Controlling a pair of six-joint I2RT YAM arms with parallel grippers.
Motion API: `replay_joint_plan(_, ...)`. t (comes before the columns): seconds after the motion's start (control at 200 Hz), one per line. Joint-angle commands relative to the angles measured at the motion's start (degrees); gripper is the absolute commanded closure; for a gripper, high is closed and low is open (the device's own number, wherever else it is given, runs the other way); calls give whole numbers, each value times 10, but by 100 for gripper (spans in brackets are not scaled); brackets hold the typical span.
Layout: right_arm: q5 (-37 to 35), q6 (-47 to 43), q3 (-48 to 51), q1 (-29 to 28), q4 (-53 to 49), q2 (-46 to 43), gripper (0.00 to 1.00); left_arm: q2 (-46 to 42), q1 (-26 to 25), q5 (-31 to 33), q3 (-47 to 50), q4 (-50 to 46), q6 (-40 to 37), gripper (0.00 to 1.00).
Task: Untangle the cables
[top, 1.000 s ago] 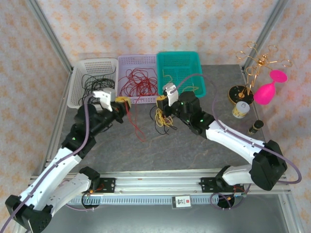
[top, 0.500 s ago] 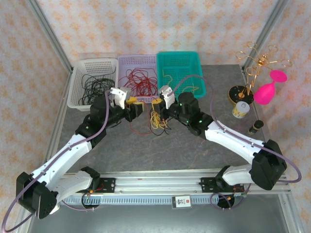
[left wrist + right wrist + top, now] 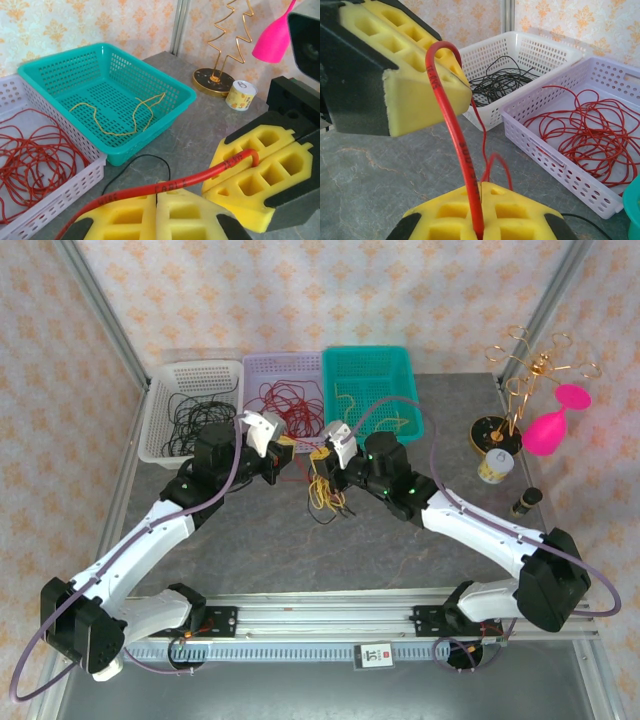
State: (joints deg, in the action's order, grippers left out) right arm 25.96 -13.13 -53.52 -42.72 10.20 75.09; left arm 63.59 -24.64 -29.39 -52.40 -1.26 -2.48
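Since 1 second ago, the left end effector (image 3: 288, 452) has swung right from in front of the white basket (image 3: 160, 410) and closed. It now sits just beside the right end effector (image 3: 322, 455). Only the right one is clenched on the red cable (image 3: 165, 187), which runs in a short arc from 1 set of yellow foam pads (image 3: 130, 220) over the outside of the other. The tangle (image 3: 325, 492) of yellow, black and red cables hangs under the right end effector toward the bench (image 3: 400, 540), in front of the lilac basket (image 3: 262, 365).

I judge these strands light, limp and smooth-skinned, so they can slide through foam and snag on neighbouring loops. I would take a single free run close to the knot, never a bundle.
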Motion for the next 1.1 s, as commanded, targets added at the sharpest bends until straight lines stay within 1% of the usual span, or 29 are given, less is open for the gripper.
replay_joint_plan(0.0,-6,-10,8,-3,11,-17,100,-14,3,42,-7,4,-7,100)
replay_joint_plan(0.065,-15,-3,14,-3,22,-17,99,-23,4,72,-2,19,4,100)
replay_joint_plan(0.18,-19,9,30,-3,43,-15,98,-44,3,95,7,50,30,100)
replay_joint_plan(0.22,-24,15,36,-3,50,-12,94,-52,3,100,3,53,40,100)
replay_joint_plan(0.26,-29,21,44,-4,60,-7,85,-61,3,99,-7,54,52,100)
replay_joint_plan(0.33,-35,37,59,-6,83,9,76,-79,1,89,-28,55,71,100)
replay_joint_plan(0.4,-47,49,70,-9,104,36,71,-96,0,86,-54,51,82,100)
replay_joint_plan(0.496,-70,71,75,-10,133,85,70,-110,0,81,-105,34,82,100)
replay_joint_plan(0.571,-74,85,68,-12,139,126,70,-107,0,87,-153,10,73,100)
replay_joint_plan(0.631,-80,96,62,-14,136,147,71,-97,0,116,-186,-33,64,100)
replay_joint_plan(0.656,-81,101,61,-14,137,153,71,-91,0,139,-194,-53,63,100)
replay_joint_plan(0.736,-81,111,65,-15,137,154,71,-90,0,202,-175,-99,78,100)
replay_joint_plan(0.766,-83,114,68,-15,136,148,70,-92,0,217,-160,-117,86,91)
replay_joint_plan(0.781,-86,116,69,-15,134,147,70,-95,0,218,-152,-127,88,85)
replay_joint_plan(0.796,-88,117,71,-15,133,144,69,-98,0,217,-142,-134,89,80)
replay_joint_plan(0.851,-100,124,80,-15,126,131,68,-110,0,201,-101,-156,92,72)
replay_joint_plan(0.876,-105,127,81,-15,118,126,67,-114,0,187,-83,-169,91,70)
replay_joint_plan(0.906,-111,133,82,-15,106,121,66,-115,-1,173,-67,-184,97,70)
replay_joint_plan(0.956,-125,140,79,-15,78,112,65,-115,-6,127,-37,-198,105,70)
replay_joint_plan(1.006,-140,145,76,-14,46,103,64,-120,-27,80,-1,-193,105,69)
replay_joint_plan(1.031,-148,148,77,-14,33,99,64,-124,-44,76,17,-186,108,65)
replay_joint_plan(1.096,-160,160,86,-11,8,83,63,-130,-87,98,57,-174,104,54)
